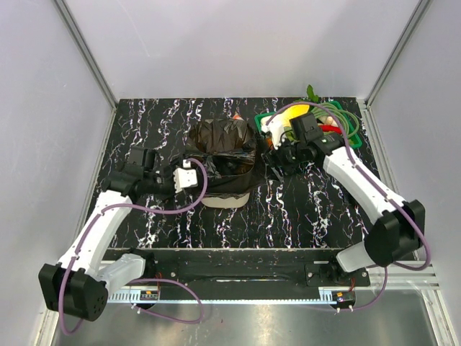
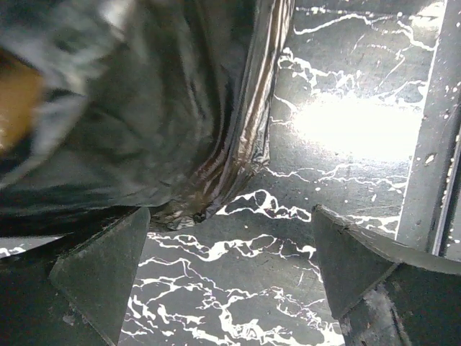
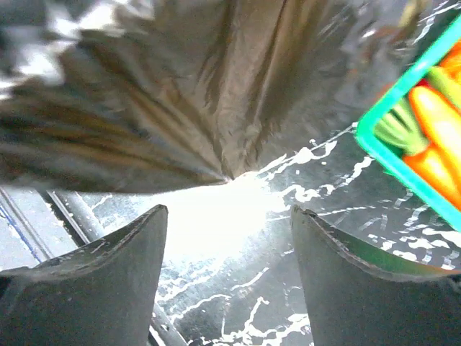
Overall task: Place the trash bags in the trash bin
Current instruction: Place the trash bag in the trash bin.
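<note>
The trash bin (image 1: 227, 199) stands at the table's middle; only its cream lower part shows. A glossy black trash bag (image 1: 223, 144) is draped over its top and sides. The bag fills the upper left of the left wrist view (image 2: 144, 108) and the top of the right wrist view (image 3: 180, 86). My left gripper (image 1: 197, 171) is at the bin's left side, open and empty, with the bag's hanging edge just ahead of its fingertips (image 2: 230, 210). My right gripper (image 1: 278, 156) is at the bin's right side, open and empty, just short of the bag (image 3: 229, 209).
A green tray (image 1: 268, 119) of vegetables stands at the back right, close behind my right gripper; its corner shows in the right wrist view (image 3: 403, 151). A blurred orange-brown patch (image 2: 14, 101) shows at the left edge of the left wrist view. Grey walls enclose the marbled black table (image 1: 302, 209).
</note>
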`<control>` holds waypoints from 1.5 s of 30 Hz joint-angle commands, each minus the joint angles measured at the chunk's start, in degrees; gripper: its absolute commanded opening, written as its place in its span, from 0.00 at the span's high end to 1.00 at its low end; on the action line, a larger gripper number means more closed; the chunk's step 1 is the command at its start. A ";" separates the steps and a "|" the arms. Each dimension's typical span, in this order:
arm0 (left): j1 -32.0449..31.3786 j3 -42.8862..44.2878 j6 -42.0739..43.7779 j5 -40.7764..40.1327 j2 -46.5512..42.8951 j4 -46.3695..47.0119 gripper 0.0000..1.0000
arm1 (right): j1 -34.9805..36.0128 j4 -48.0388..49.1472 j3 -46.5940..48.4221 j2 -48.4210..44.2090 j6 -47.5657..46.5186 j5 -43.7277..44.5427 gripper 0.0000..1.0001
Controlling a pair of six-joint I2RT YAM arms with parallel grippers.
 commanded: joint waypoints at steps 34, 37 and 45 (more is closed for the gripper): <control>13.10 35.64 21.47 16.46 28.38 -23.95 0.01 | -3.33 2.35 13.27 4.88 -30.29 -12.16 0.06; 13.10 35.29 20.85 17.77 28.73 -22.81 0.01 | -3.77 2.79 14.68 6.28 -30.47 -13.83 0.06; 13.10 33.97 21.29 19.71 29.44 -23.16 0.03 | -3.86 3.41 16.79 8.75 -29.77 -17.09 0.10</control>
